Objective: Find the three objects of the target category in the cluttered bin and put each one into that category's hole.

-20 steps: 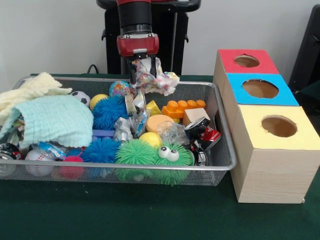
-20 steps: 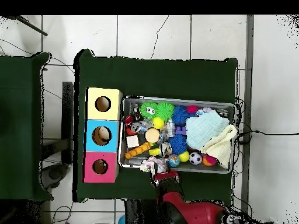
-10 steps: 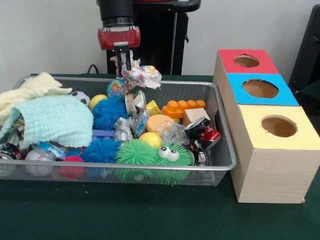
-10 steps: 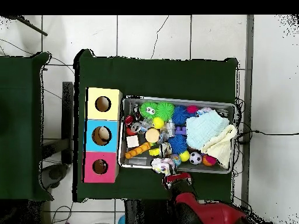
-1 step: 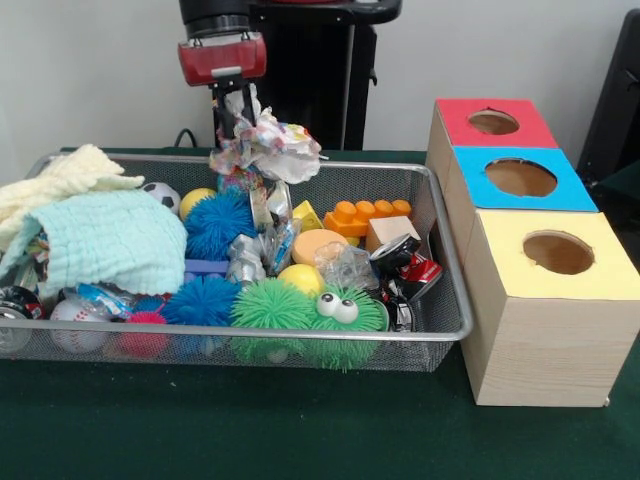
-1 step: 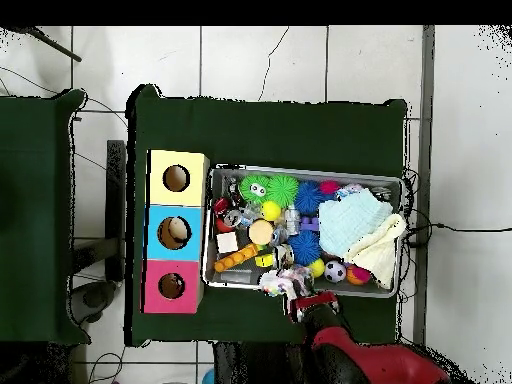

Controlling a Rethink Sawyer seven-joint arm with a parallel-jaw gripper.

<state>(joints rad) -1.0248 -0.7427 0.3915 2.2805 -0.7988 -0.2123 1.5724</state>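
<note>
In the front view, the gripper (image 5: pixel 230 105) is pinching shut on a crumpled cloth (image 5: pixel 265 148), which is hanging above the wire bin's (image 5: pixel 440 300) twelve o'clock edge. It is looking light and floppy, so gripping a thick bunched fold seems safest. In the overhead view, the cloth (image 6: pixel 277 284) is sitting at the bin's (image 6: pixel 305 169) six o'clock rim; the arm is hiding the fingers.

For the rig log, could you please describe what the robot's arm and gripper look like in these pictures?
The arm is a round black segment ending in a red, rounded collar. Below the collar hangs a slim dark gripper. In the overhead view the arm shows as a bulky red body with black joints. No cables or markings can be made out on it.
</note>
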